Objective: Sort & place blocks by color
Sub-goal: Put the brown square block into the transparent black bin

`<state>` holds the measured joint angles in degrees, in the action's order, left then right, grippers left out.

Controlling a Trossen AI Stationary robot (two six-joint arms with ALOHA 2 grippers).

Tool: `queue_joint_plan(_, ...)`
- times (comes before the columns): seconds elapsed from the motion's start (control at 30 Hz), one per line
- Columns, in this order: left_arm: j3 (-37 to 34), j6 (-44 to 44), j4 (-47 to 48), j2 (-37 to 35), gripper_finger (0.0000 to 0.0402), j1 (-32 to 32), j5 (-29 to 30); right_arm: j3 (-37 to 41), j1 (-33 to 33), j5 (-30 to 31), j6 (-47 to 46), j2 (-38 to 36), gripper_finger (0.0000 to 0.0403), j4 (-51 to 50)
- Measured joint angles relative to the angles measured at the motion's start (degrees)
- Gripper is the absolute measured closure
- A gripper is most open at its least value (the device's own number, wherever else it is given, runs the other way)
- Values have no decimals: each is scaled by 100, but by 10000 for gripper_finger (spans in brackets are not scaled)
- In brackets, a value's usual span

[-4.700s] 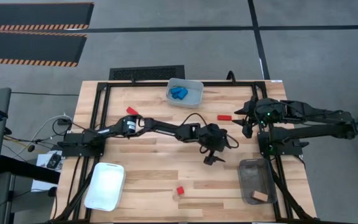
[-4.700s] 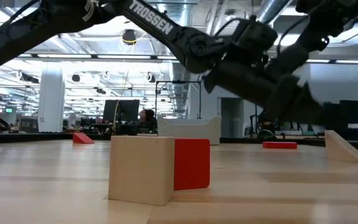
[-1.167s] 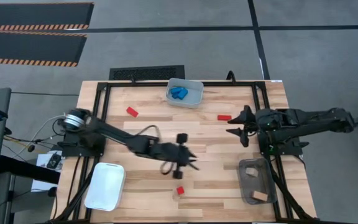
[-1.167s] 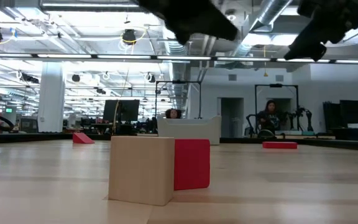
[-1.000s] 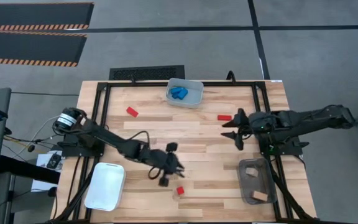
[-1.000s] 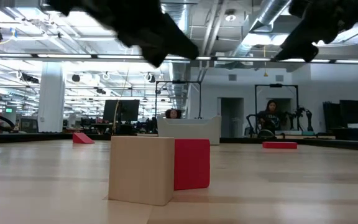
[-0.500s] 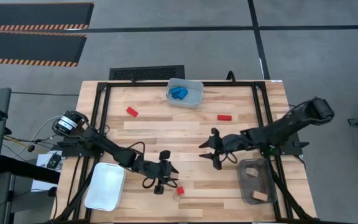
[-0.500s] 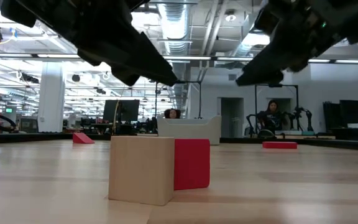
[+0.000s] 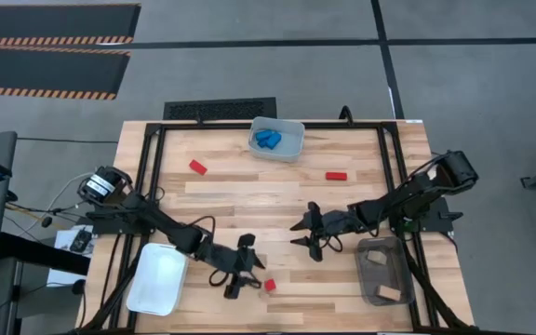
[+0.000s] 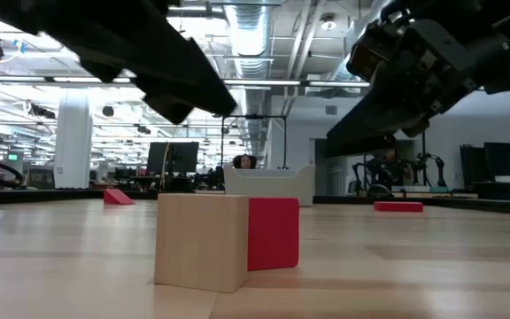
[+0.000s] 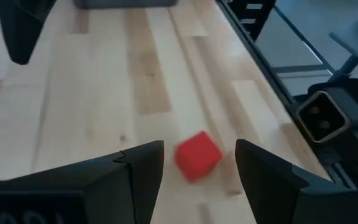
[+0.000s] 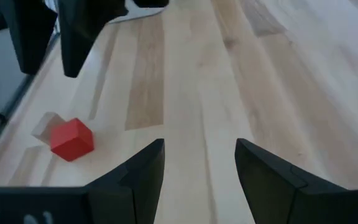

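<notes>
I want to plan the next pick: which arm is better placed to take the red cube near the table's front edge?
Left. The left gripper is open right beside the red cube, which sits between its fingers in the left wrist view. The right gripper, also open, is farther away.

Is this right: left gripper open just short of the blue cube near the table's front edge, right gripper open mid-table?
Not quite: the cube is red, not blue. The left wrist view shows it just beyond the open left gripper; the high view has it near the table's front edge. The right gripper is open mid-table, as you said.
</notes>
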<state>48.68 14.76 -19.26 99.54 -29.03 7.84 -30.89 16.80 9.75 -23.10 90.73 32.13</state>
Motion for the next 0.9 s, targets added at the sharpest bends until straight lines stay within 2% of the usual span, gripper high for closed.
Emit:
queue_joint_plan(0.3, 13, -158, -377, 337, 213, -741, 1142, -53, 778, 1163, -1110, 422, 184, 154)
queue_joint_plan(0.47, 14, -181, -907, 845, 213, -838, 1193, -297, 1156, 1726, -1291, 521, 184, 153)
queue_joint_plan(0.6, 15, -172, -1242, 1147, 213, -850, 1230, -520, 1275, 1891, -1260, 521, 184, 137)
queue_joint_plan(0.9, 27, -64, -1422, 1220, 213, -883, 1141, -638, 1441, 2285, -1245, 521, 184, 130)
